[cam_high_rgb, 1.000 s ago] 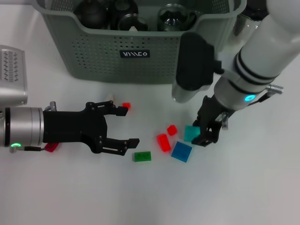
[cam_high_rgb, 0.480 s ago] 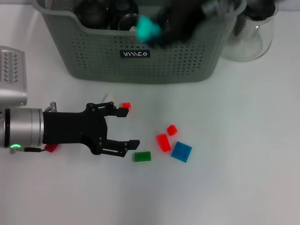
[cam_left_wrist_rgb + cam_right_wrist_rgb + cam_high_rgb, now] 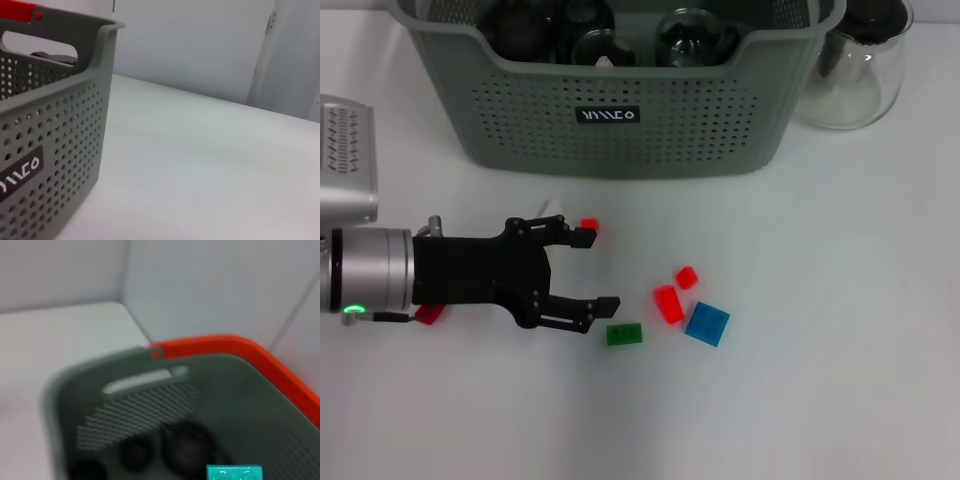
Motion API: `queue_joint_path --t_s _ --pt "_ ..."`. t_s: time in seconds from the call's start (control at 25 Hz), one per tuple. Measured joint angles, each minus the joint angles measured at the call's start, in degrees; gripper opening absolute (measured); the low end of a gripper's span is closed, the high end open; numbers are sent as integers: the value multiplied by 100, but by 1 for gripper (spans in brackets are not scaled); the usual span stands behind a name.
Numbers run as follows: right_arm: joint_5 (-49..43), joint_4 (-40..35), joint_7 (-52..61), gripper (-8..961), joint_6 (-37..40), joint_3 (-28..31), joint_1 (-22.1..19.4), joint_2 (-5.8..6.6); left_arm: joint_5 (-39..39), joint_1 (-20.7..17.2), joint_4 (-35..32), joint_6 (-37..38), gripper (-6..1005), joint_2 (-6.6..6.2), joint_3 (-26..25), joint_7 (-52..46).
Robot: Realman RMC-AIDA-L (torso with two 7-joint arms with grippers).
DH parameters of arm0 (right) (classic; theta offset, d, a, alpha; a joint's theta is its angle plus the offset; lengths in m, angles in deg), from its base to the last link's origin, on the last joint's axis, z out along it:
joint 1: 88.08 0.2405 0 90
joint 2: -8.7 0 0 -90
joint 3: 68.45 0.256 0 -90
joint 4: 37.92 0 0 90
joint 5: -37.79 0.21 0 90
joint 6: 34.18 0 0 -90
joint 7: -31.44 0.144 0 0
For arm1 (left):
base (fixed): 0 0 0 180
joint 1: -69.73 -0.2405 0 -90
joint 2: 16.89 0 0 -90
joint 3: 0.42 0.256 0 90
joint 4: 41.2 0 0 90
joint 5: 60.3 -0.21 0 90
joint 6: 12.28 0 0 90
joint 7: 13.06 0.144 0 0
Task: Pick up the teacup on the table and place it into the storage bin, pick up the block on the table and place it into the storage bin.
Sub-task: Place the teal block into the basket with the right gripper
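Near the front of the storage bin (image 3: 620,110), the left gripper (image 3: 588,270) is hovering with fingers spread; loose blocks (image 3: 707,324) are lying beside it; inside the bin, a teal block (image 3: 234,473) is showing; the right gripper's fingers cannot be told.

Open table right of the blue block (image 3: 707,324); storage bin (image 3: 620,110) blocks behind.

Looks like a lab or robot test room: plain white bench (image 3: 840,380), bare pale walls (image 3: 200,45) with a panel seam, small plastic blocks (image 3: 707,324) scattered as props, grey-green perforated storage bin (image 3: 650,130), glass pitcher (image 3: 855,70).
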Motion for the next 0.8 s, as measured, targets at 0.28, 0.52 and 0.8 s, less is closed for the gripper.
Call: queue_joint_path --t_s 0.28,0.52,0.8 --pt "-278 1763 -155 423 -1641 -133 424 -31 0 23 1 0 919 -5 0 -4" --pt "-177 2430 -372 424 -2317 -214 417 -55 -19 25 1 -14 920 -5 0 8" --pt "1 2496 -395 435 -2291 -567 346 -72 -25 25 1 -31 920 -5 0 25"
